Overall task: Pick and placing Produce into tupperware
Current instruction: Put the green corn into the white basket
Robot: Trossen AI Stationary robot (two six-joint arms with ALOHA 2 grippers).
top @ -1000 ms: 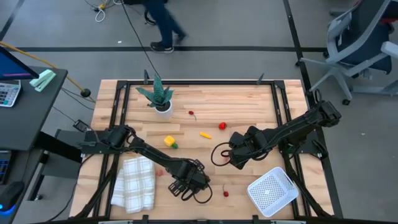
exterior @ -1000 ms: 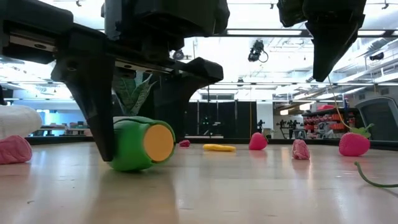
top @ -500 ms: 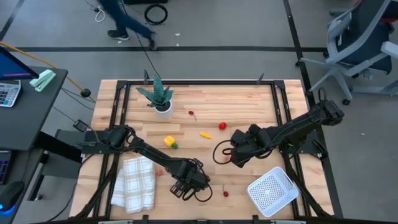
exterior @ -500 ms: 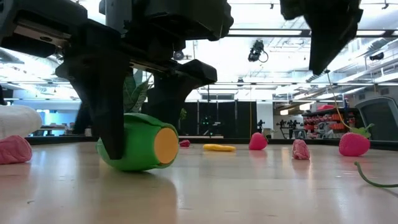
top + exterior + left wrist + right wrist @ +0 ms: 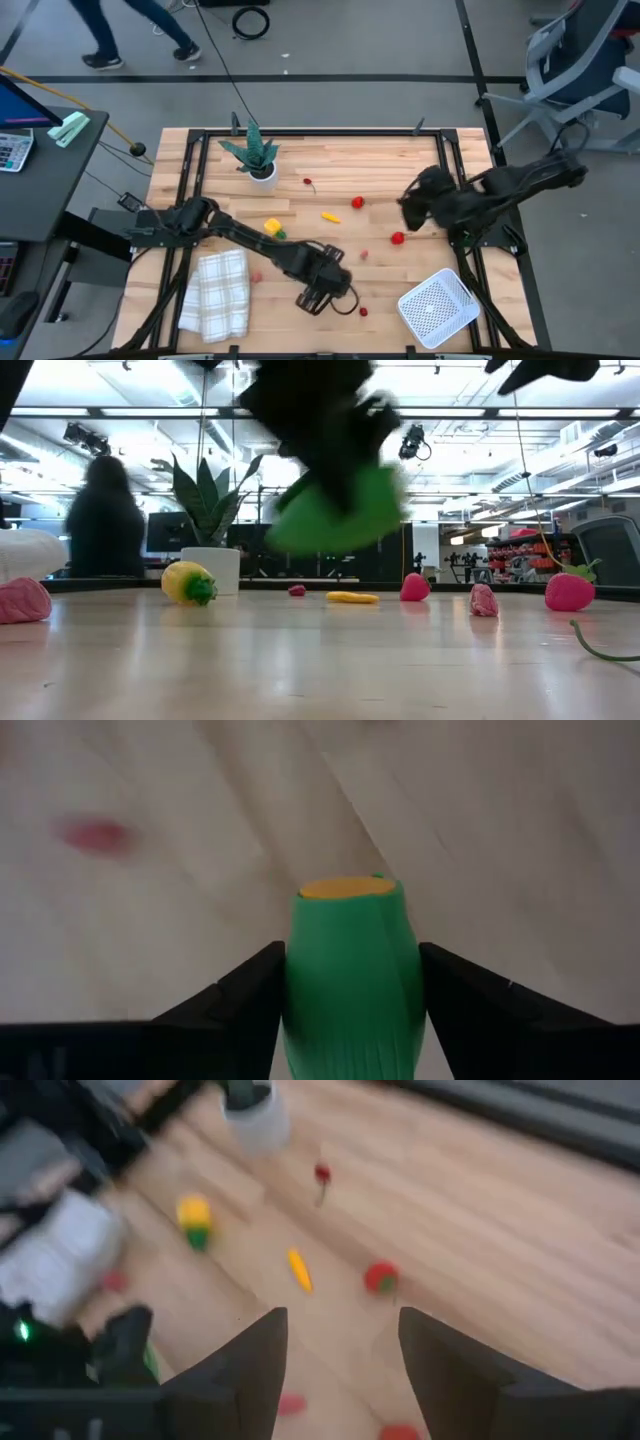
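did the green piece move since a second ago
Yes. In the low view the green piece is off the table, held in the left gripper, higher against the potted plant behind; before it lay on the wood.

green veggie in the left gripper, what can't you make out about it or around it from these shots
- Green piece: the left wrist view cuts off its near end at the picture's edge; in the low view it is smeared by motion; in the high view the left gripper covers it.
- Tupperware: shows in the high view only.
- Tiny red pieces: too small to identify.
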